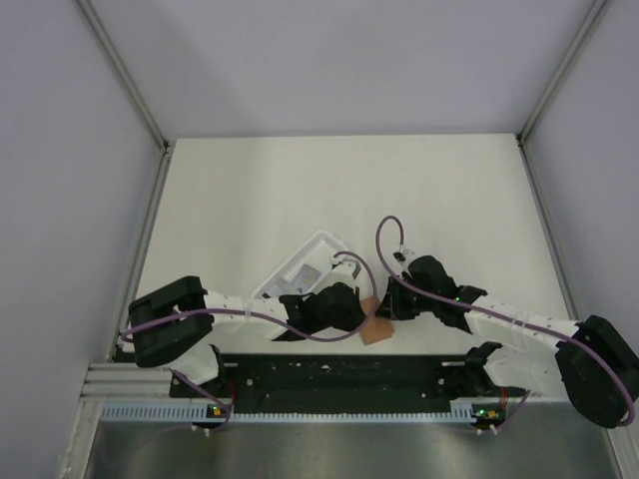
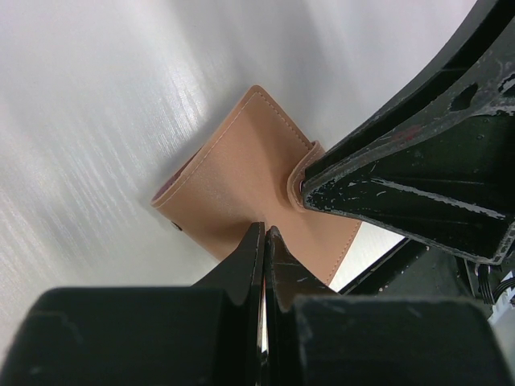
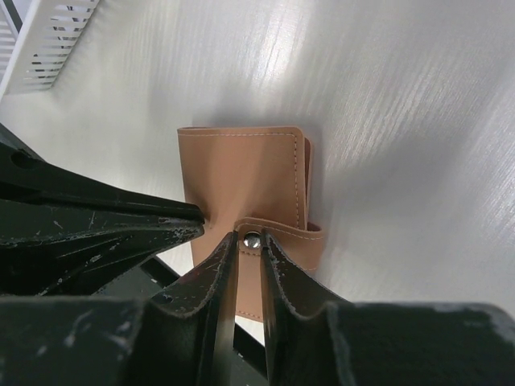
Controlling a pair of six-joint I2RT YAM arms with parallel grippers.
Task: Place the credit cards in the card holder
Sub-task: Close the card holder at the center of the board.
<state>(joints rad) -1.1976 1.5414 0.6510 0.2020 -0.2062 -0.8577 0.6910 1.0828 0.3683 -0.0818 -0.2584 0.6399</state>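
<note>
Pale tabletop carried the folded orange-brown card holder at lower centre of the top view. The right gripper, slightly open, was at its snap strap, while the left gripper, clenched, touched its edge.

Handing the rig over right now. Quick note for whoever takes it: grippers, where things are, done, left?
Left gripper: shut, tips against the card holder edge.
Right gripper: slightly open, at its snap strap.
The card holder lies folded on the table near the front edge, between both grippers.
Credit cards: none clearly in view; can't tell whether any are inside.
Left: confirm the cards are in, and whether the strap is snapped.
</note>
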